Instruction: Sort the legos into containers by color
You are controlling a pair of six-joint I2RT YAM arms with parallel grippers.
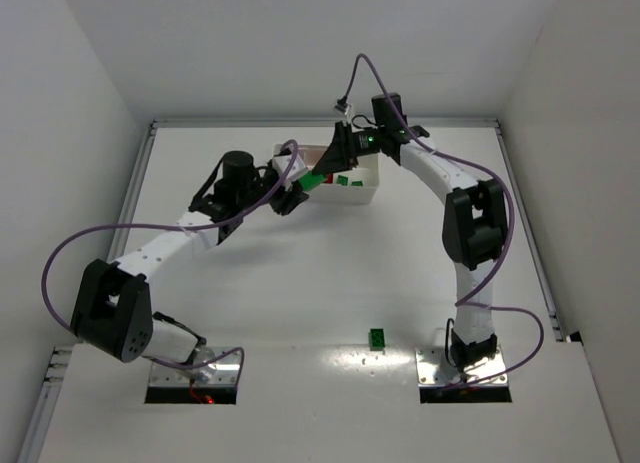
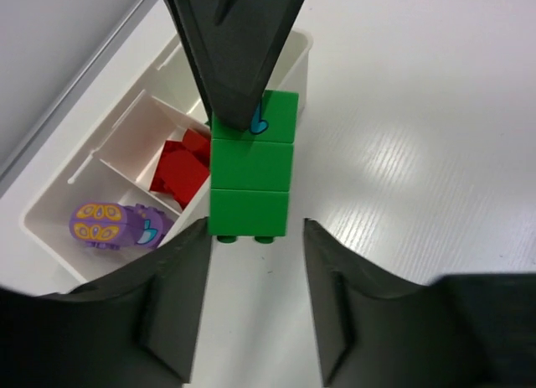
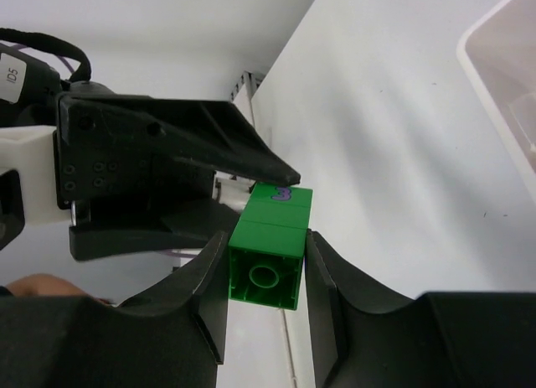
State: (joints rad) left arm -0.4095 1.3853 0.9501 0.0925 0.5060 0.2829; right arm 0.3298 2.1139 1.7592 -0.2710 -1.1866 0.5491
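My right gripper [image 3: 266, 266] is shut on a stack of green legos [image 3: 272, 237] and holds it in the air beside the white tray [image 1: 375, 191]. My left gripper [image 2: 255, 230] is open and faces the stack's free end [image 2: 251, 174], which sits just at its fingertips without touching them. In the top view the stack [image 1: 311, 181] hangs between the two grippers, the left [image 1: 291, 196] and the right [image 1: 328, 168]. In the tray [image 2: 39, 223], a purple lego [image 2: 113, 225] lies in one end compartment and red legos [image 2: 180, 168] in the middle one. Green legos [image 1: 347, 181] lie in the other end.
One green lego [image 1: 378, 337] lies on the table near the front, between the two arm bases. The left gripper's black fingers [image 3: 209, 149] fill the left of the right wrist view. A corner of the tray [image 3: 502, 65] shows at its right edge.
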